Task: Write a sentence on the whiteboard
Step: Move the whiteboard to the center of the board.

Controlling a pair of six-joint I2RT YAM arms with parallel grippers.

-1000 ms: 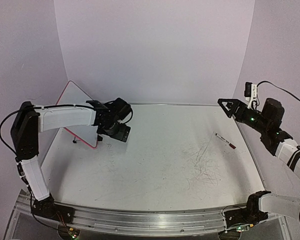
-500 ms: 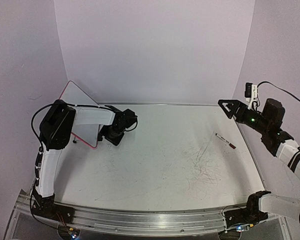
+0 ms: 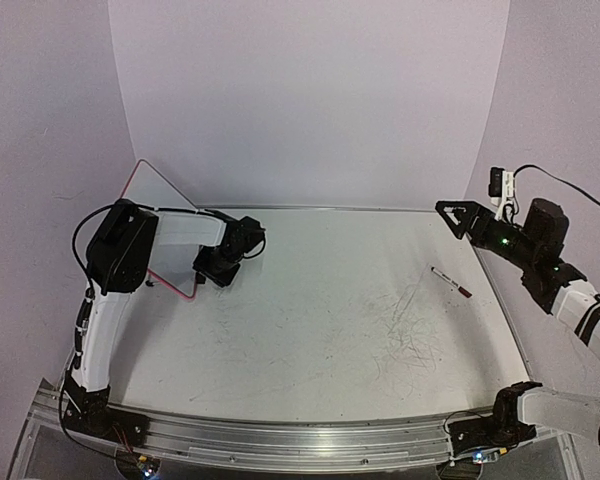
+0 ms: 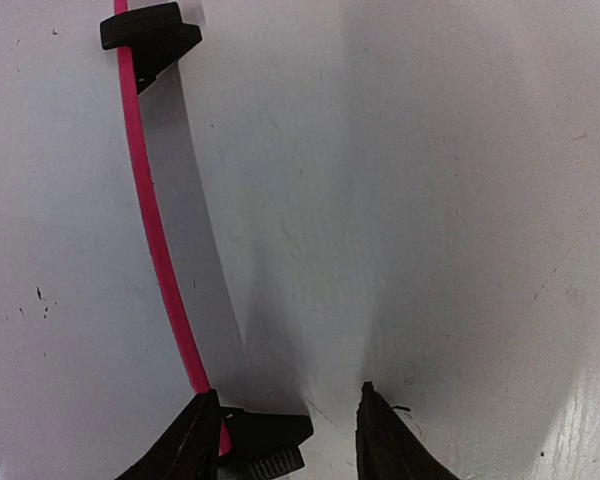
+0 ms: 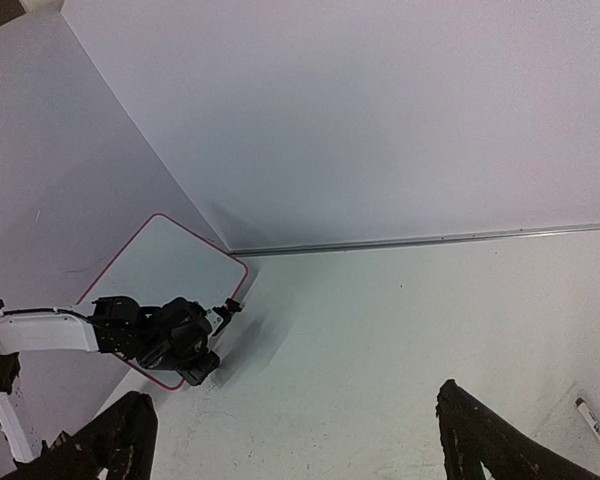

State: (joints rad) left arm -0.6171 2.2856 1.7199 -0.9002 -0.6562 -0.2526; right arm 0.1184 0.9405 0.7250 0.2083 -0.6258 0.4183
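Standing on its lower edge at the far-left corner of the table (image 3: 320,330), the whiteboard (image 5: 165,260) is leaning back toward the left wall, its pink-red rim (image 4: 150,220) tracing the rounded outline. From above its white face is showing, partly hidden behind the left arm, and the right wrist camera is catching it too.

The left gripper (image 4: 285,445) is sitting low at the board's near bottom corner. Its fingers (image 4: 195,440) are straddling the lower black clip foot (image 4: 265,435). One finger is lying against the rim beside that foot and the other is standing a little apart from it, so the jaws are parted and are not pinching anything. The second clip foot (image 4: 150,35) is sitting further along the same edge, touching the table.

The right gripper (image 5: 292,392) is hovering above the table's right edge, well apart from the board, with its fingers spread wide and holding nothing. Beneath and in front of it, a marker (image 3: 450,282) is lying flat on the scuffed table surface near the right edge, touching neither gripper.
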